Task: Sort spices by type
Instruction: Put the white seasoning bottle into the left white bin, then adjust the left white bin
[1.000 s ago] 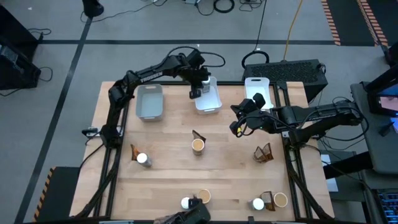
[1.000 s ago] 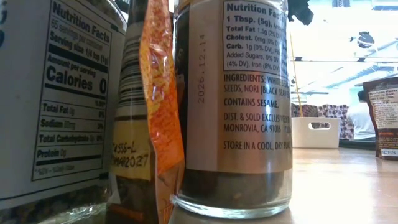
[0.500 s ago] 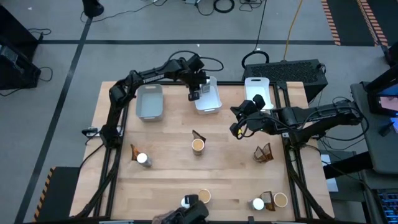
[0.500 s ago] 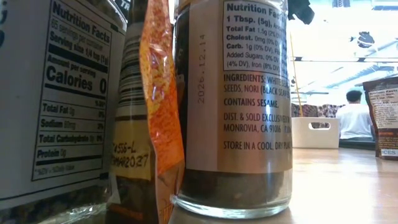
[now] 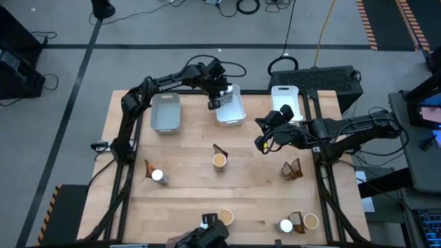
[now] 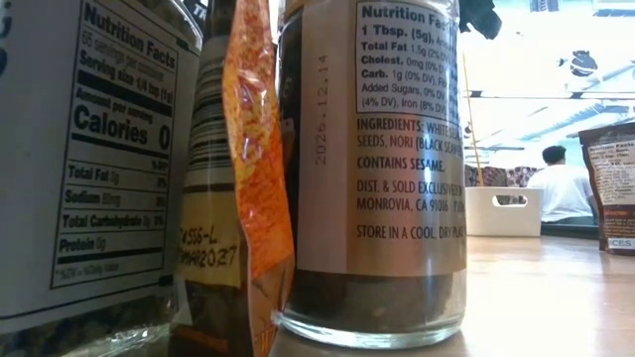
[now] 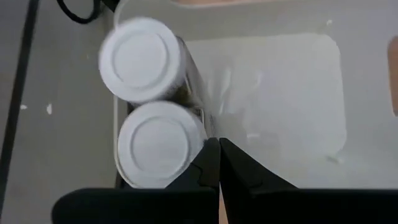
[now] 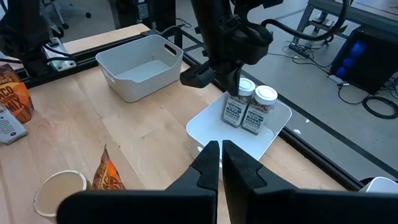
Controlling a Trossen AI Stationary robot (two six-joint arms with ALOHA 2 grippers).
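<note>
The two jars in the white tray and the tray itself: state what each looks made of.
Jars: clear glass or plastic, since the dark contents show through, with matte white caps, probably plastic. White tray: smooth, slightly glossy moulded plastic by its rounded corners and soft sheen.

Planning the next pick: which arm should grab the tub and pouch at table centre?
Probably the right. Right gripper hangs shut high above the table, off to the right of the tan-topped tub and pouch. Left gripper is shut over the white tray, by two jars.

Close up: a glass jar with a nutrition label, an orange pouch pressed beside it; farther back a white tray, a brown pouch, a seated person
</note>
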